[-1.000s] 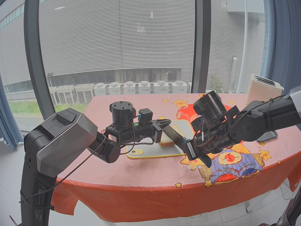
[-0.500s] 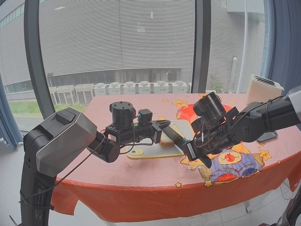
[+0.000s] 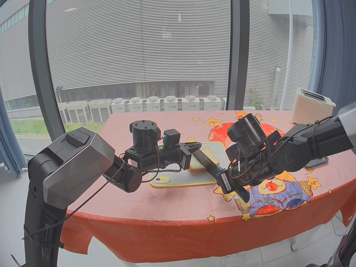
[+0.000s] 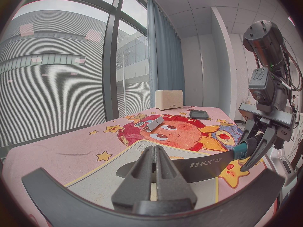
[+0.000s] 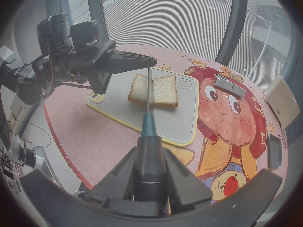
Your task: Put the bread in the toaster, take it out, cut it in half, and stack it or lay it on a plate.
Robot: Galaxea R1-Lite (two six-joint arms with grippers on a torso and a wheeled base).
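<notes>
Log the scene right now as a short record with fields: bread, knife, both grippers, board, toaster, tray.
bread: one slice lying flat on the cutting board
knife: blade edge-down across the slice's middle; depth of the cut not visible
right gripper: shut on the knife's handle
left gripper: shut, just above the slice's left part; contact unclear
toaster: at the table's far right corner
dark tray: in front of the toaster, nothing on it
</notes>
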